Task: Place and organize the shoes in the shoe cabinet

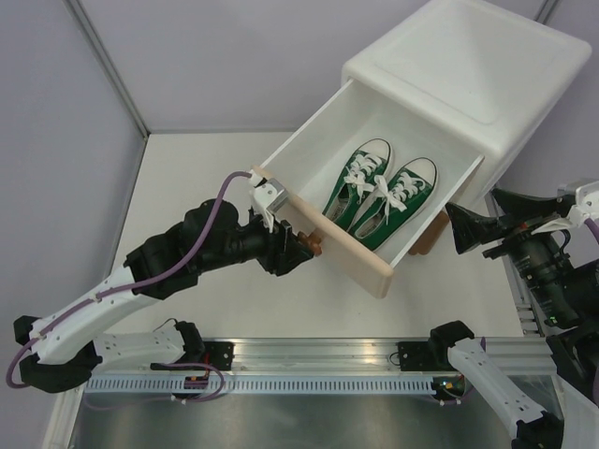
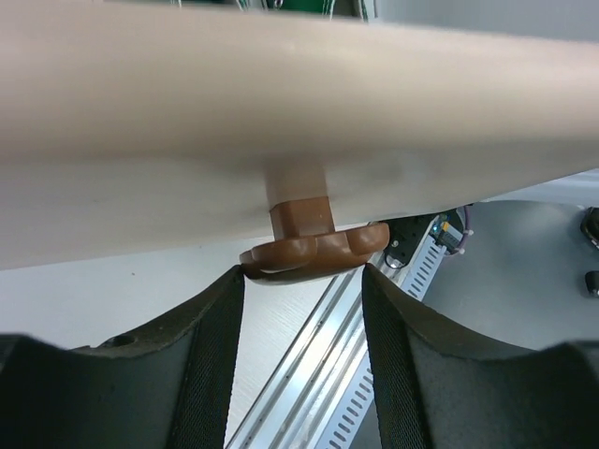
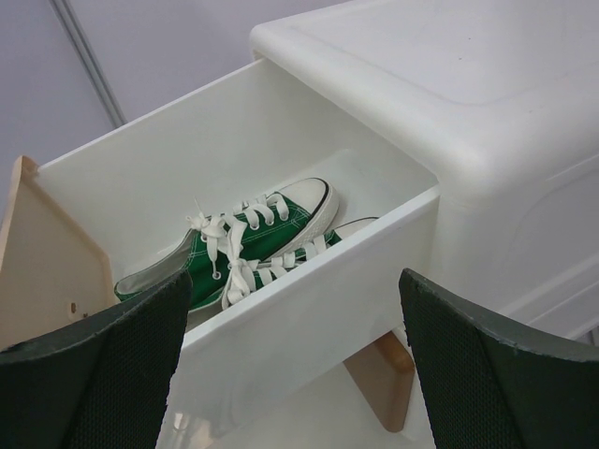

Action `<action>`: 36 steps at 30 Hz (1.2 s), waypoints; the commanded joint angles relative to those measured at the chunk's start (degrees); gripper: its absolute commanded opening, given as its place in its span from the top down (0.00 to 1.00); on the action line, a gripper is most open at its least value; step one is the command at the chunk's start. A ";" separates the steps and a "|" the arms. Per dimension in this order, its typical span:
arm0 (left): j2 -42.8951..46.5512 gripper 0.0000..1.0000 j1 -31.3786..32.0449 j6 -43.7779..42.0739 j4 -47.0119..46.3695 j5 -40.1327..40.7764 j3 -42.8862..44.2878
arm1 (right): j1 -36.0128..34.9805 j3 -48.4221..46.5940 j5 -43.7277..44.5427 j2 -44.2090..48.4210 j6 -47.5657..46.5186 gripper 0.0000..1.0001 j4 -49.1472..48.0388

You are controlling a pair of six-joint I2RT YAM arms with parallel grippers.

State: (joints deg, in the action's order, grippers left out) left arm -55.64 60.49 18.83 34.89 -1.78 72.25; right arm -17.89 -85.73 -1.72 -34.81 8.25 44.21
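The white shoe cabinet (image 1: 473, 79) stands at the back right with its upper drawer (image 1: 309, 140) pulled far out. A pair of green sneakers (image 1: 381, 193) with white laces lies side by side inside it, also seen in the right wrist view as green sneakers (image 3: 253, 238). My left gripper (image 1: 301, 248) is at the drawer's beige front (image 1: 342, 245), its fingertips (image 2: 229, 290) part open at the face of the brown knob (image 2: 314, 251). My right gripper (image 1: 465, 229) hangs open just right of the drawer, nothing between its fingers (image 3: 140, 346). The blue sneakers are out of view.
The lower drawer's brown front shows under the drawer's side wall (image 3: 309, 309). Grey partition walls (image 1: 56, 140) enclose the white table (image 1: 187, 196). An aluminium rail (image 1: 309, 360) with the arm bases runs along the near edge.
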 commanded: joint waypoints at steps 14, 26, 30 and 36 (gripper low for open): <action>-8.78 0.47 0.51 -1.95 -8.97 5.11 12.48 | -0.30 0.31 1.36 1.58 -1.92 0.05 -0.35; -13.61 0.44 0.51 -3.71 -14.76 8.11 17.75 | -0.30 0.04 1.28 1.85 -2.19 0.05 -0.26; -16.25 0.43 0.51 -3.98 -16.78 9.07 19.68 | -0.30 -0.75 1.01 1.59 -2.54 0.05 0.44; -18.89 0.40 0.51 -5.64 -22.05 13.03 21.09 | -0.30 -2.24 0.66 1.41 -2.80 0.05 1.76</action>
State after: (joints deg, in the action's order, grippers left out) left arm -73.36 61.25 16.95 27.14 6.02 89.76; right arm -17.89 -86.08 -1.23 -33.19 6.13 45.54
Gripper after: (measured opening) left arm 0.592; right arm 0.949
